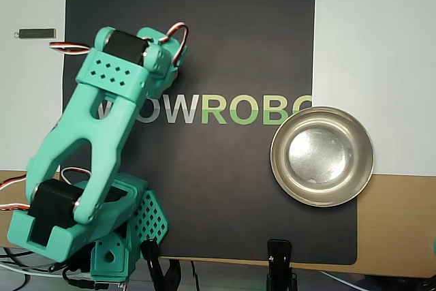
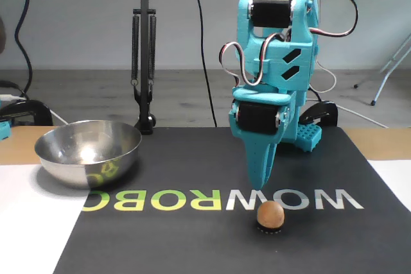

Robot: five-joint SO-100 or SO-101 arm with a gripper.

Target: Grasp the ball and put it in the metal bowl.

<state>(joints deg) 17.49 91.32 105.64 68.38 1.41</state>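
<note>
In the fixed view the peach-orange ball (image 2: 270, 213) rests on a small dark ring on the black mat, just in front of the printed letters. My teal gripper (image 2: 260, 184) points straight down, its tip a little above and just left of the ball, not touching it. The jaws look pressed together into one wedge, with nothing held. The metal bowl (image 2: 77, 165) stands empty at the left of that view and at the right in the overhead view (image 1: 279, 134). From overhead the arm (image 1: 102, 120) hides both the ball and the fingers.
The black mat (image 1: 225, 39) carries large printed letters. A clamp stand (image 2: 143, 62) rises behind the bowl, and cables hang at the back. A small dark stick (image 1: 35, 33) lies on the white surface at the overhead view's upper left. The arm's base (image 1: 82, 236) fills the lower left.
</note>
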